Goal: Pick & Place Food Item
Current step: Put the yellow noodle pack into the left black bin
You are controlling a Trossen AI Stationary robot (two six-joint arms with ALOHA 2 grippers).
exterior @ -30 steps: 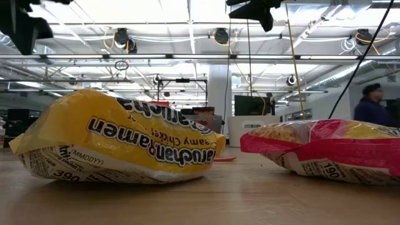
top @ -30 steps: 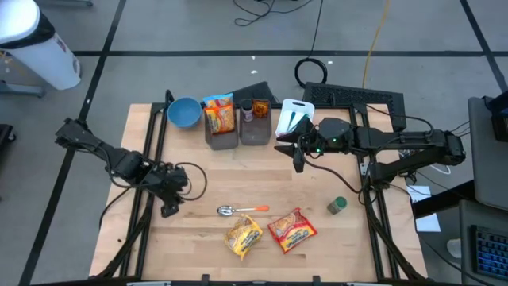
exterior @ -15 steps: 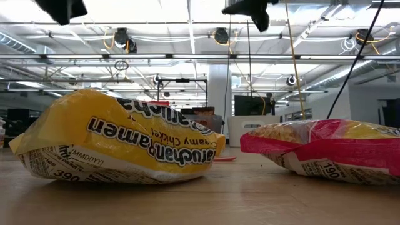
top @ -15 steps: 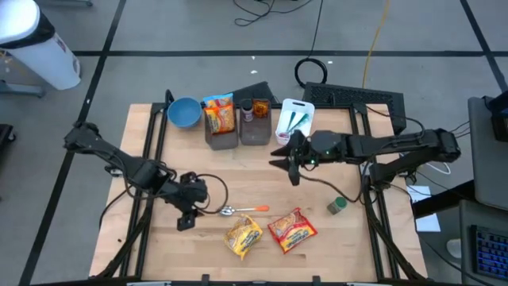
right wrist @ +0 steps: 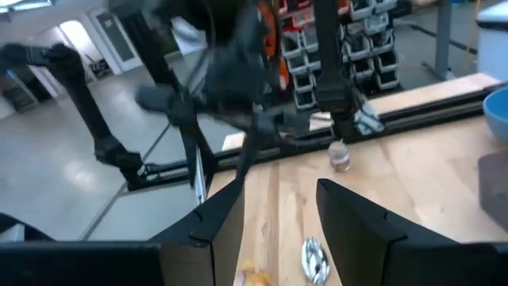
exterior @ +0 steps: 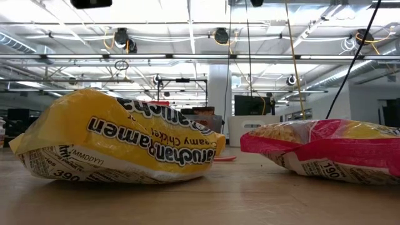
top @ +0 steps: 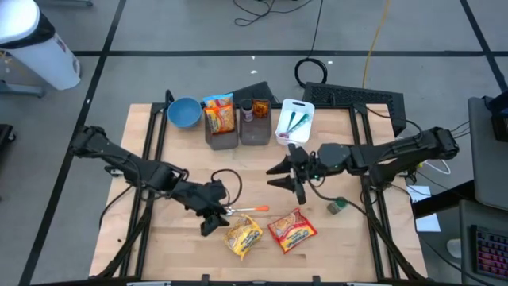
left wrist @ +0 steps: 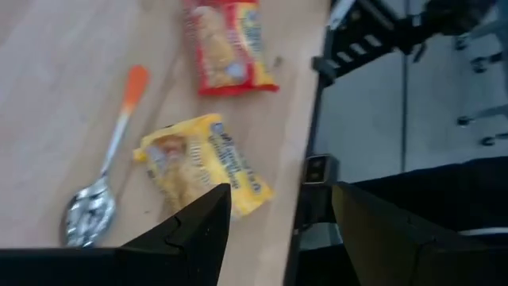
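A yellow ramen pack point(top: 243, 237) point(left wrist: 202, 163) and a red ramen pack point(top: 292, 229) point(left wrist: 228, 44) lie flat on the wooden table near its front edge. In the low view they fill the foreground, the yellow pack point(exterior: 119, 140) beside the red pack point(exterior: 325, 150). My left gripper point(top: 208, 226) point(left wrist: 278, 238) hangs open just left of the yellow pack, above the bowl end of a spoon point(top: 242, 210), nothing between its fingers. My right gripper point(top: 275, 176) point(right wrist: 278, 230) is open above the table's middle, pointing toward the left.
Along the far side stand a blue bowl point(top: 183, 112), two grey bins point(top: 221, 121) point(top: 255, 121) holding a snack pack and a bottle, and a white tray point(top: 295, 119). A small green can point(top: 337, 206) sits at the right. Cables trail behind both arms.
My left gripper has moved toward the table's right and a little toward its near edge, up to the yellow ramen pack, tipping less steeply downward. My right gripper has swung from the white tray toward the near edge and middle. Both stay open; the packs have not moved.
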